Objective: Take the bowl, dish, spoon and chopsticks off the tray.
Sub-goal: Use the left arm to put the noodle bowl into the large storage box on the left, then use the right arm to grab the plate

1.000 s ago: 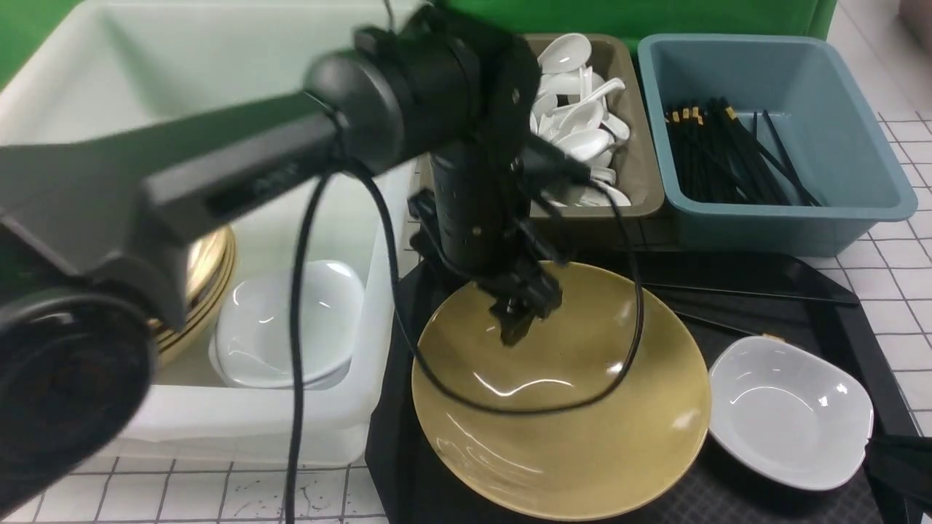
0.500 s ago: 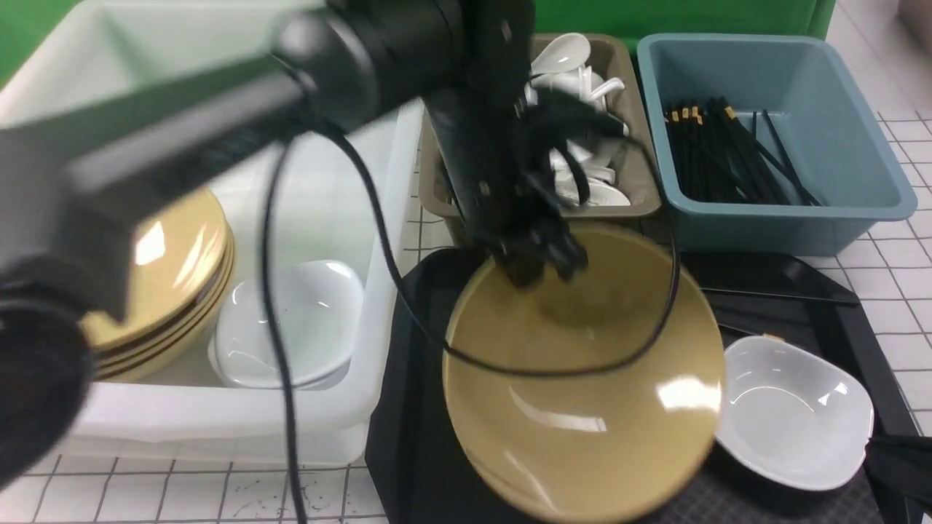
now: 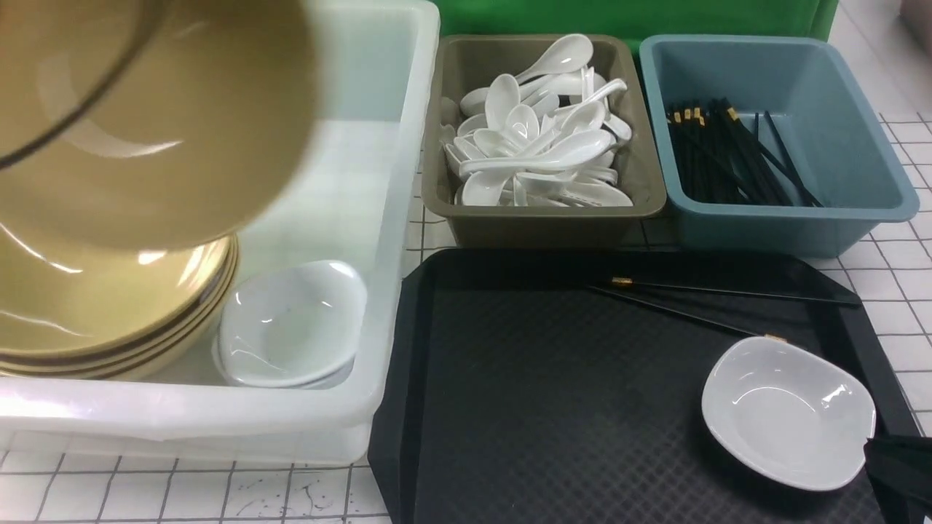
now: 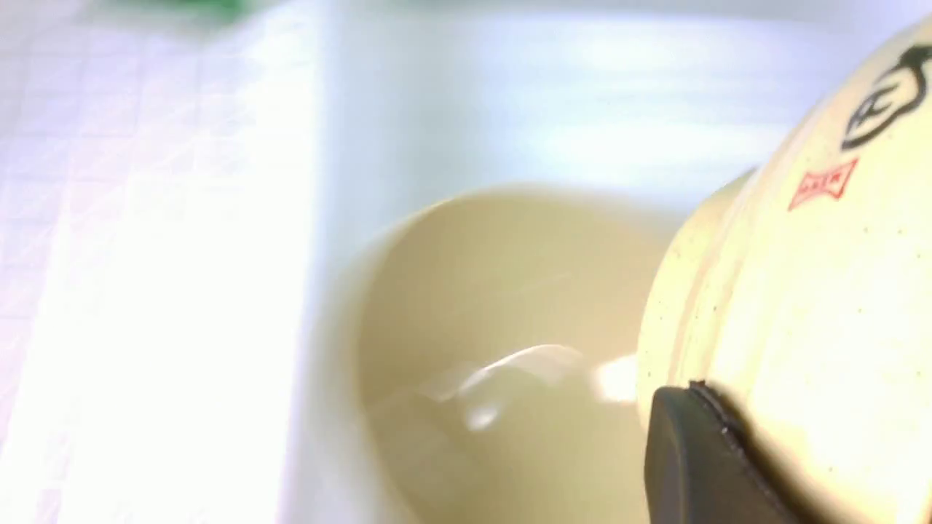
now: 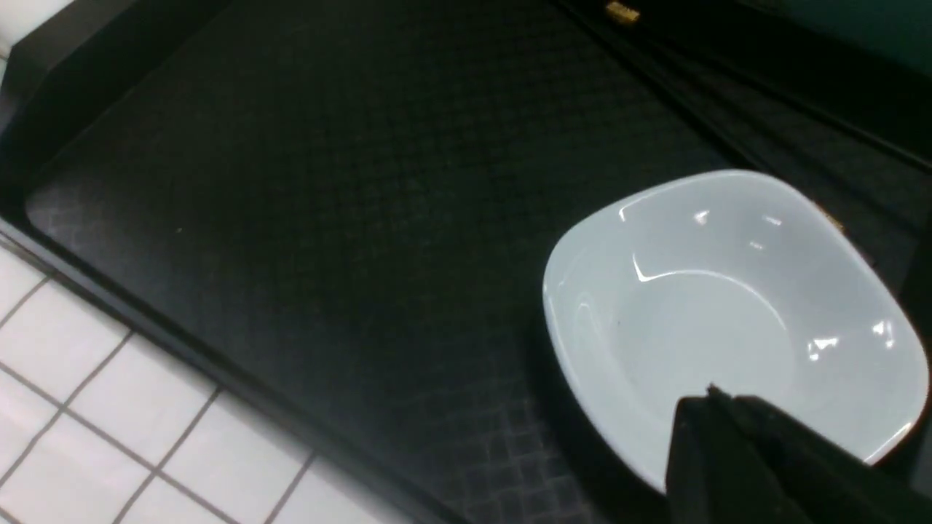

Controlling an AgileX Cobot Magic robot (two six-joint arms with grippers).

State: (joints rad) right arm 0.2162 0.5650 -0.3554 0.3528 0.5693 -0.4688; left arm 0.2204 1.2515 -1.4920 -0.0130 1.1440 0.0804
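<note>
Left end effector (image 4: pixel 692 444) pinches bowl (image 3: pixel 145 124) rim, upper left of frame, tilted above matching stack (image 3: pixel 109 306) in white tub (image 3: pixel 378 218), likely to nest it. Right end effector (image 5: pixel 717 437) pinches dish (image 3: pixel 786 411) rim, lower right. Chopsticks (image 3: pixel 728 295) on tray (image 3: pixel 546 407).

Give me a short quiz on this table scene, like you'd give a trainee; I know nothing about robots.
1. True or false: the large glossy mustard-yellow round bowl rests on the black diamond-textured plastic tray.
2. What shares that tray with the small white rounded-square dish? A. a white soup spoon; B. a pair of thin black chopsticks; C. nothing.
3. Fill in: the olive-brown plastic tub holds a heap of white soup ____.
Key: 1 false, it is held up over the white plastic tub; 2 B; 3 spoons.
</note>
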